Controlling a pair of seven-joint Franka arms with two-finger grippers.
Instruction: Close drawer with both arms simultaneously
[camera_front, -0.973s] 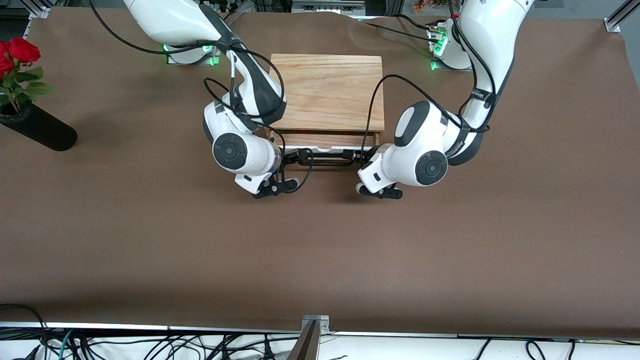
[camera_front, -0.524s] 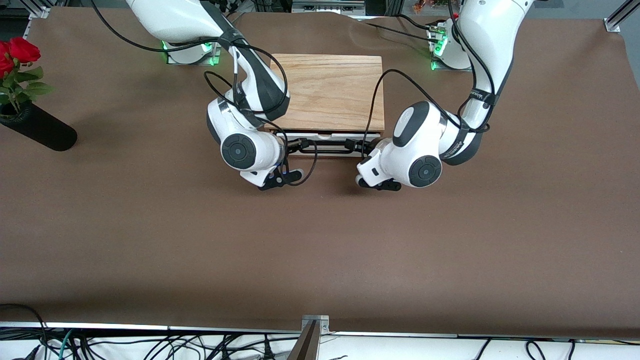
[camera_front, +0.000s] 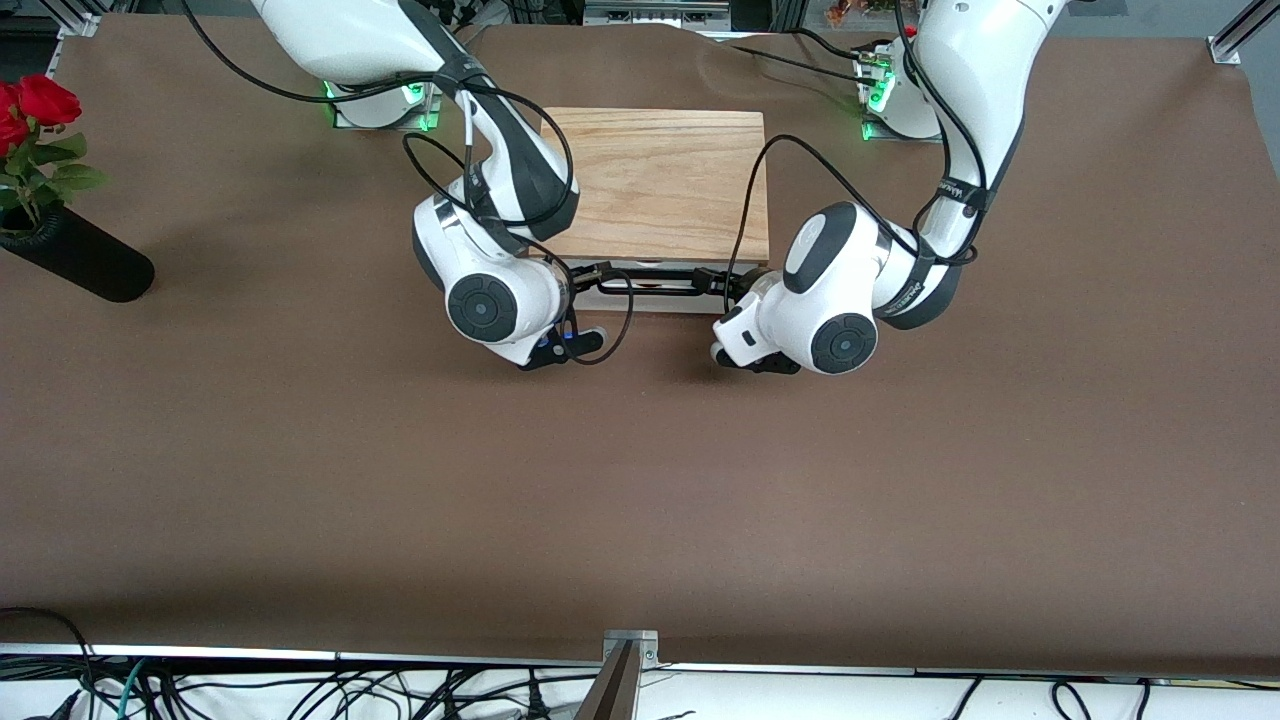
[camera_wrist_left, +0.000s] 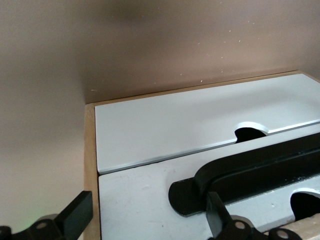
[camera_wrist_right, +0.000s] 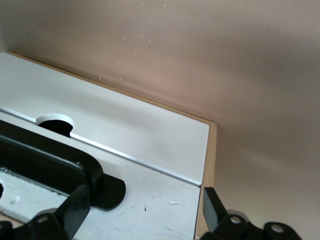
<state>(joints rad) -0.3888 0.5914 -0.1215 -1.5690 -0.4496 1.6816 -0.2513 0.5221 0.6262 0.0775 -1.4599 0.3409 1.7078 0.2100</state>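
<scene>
Near the top center of the front view we see the drawer (camera_front: 655, 283) pushed almost flush into the wooden box (camera_front: 660, 185), its black handle (camera_front: 655, 287) facing the camera. The right gripper (camera_front: 590, 285) and left gripper (camera_front: 722, 288) sit at opposite ends of the handle. In both wrist views the fingers (camera_wrist_left: 75, 217) (camera_wrist_right: 75, 207) are spread apart, gripping nothing; a vase of roses (camera_front: 60, 240) lies at upper left of the front view.

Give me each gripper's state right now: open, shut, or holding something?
Left gripper: open, fingers either side of the drawer's black handle end, gripping nothing.
Right gripper: open at the handle's other end, holding nothing.
</scene>
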